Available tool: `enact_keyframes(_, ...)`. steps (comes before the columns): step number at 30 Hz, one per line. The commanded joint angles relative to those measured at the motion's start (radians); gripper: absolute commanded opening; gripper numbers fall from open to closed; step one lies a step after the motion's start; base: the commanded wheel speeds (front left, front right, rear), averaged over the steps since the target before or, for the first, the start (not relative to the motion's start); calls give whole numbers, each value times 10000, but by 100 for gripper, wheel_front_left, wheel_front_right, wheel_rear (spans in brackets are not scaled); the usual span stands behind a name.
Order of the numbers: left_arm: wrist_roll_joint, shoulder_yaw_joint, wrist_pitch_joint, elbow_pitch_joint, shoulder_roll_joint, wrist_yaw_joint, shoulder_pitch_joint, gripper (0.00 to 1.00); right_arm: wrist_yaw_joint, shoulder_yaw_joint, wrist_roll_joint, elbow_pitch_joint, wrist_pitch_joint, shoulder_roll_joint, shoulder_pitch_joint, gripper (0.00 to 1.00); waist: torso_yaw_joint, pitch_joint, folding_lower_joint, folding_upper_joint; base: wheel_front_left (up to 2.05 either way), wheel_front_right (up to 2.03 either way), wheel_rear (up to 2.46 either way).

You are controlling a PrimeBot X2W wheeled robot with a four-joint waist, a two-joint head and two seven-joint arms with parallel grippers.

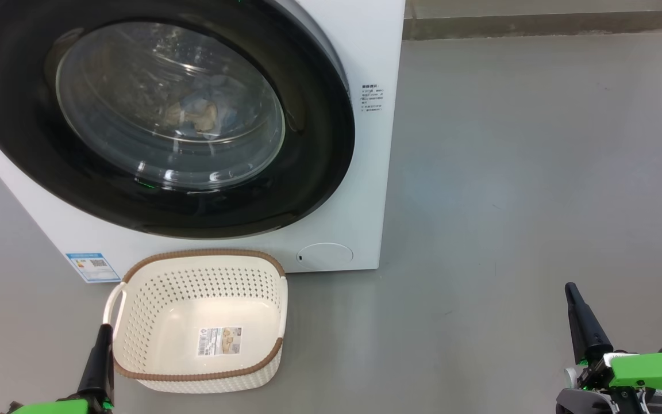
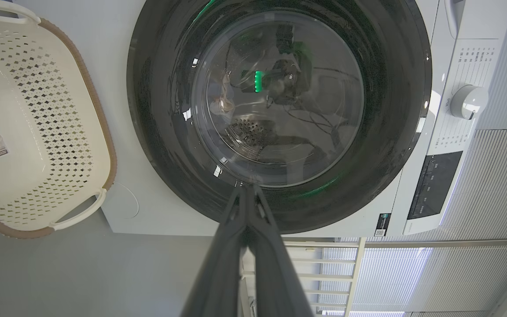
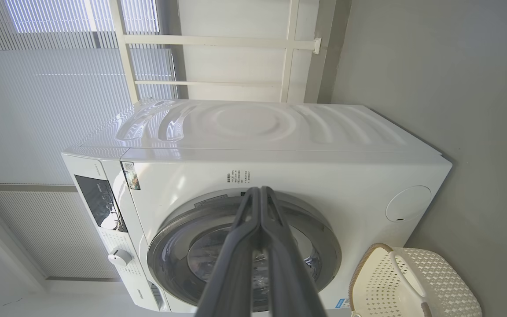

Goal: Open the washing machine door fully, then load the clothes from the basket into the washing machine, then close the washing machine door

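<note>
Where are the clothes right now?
Head view, upper left: the clothes lie inside the washing machine, behind its shut door, above the empty basket.

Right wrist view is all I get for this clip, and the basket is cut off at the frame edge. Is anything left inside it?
Observer: No clothes. In the head view the basket holds a paper label and nothing else.
Operator: Where are the clothes?
Observer: Light-blue and tan clothes lie in the drum, behind the glass of the washing machine door.
Operator: And the left gripper?
Observer: The left gripper is shut and empty, aimed at the door's black ring in the left wrist view.
</note>
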Motion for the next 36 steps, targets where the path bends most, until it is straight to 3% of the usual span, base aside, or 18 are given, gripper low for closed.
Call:
enact_keyframes(1, -34, 340, 34, -255, 162, -33, -377, 0, -9, 234, 26, -303, 84, 3, -58, 0, 0, 0, 0, 0, 0, 0, 0)
enact_keyframes(36, -35, 338, 33, -255, 162, -33, -377, 0, -9, 239, 30, -303, 80, 3, -57, 0, 0, 0, 0, 0, 0, 0, 0)
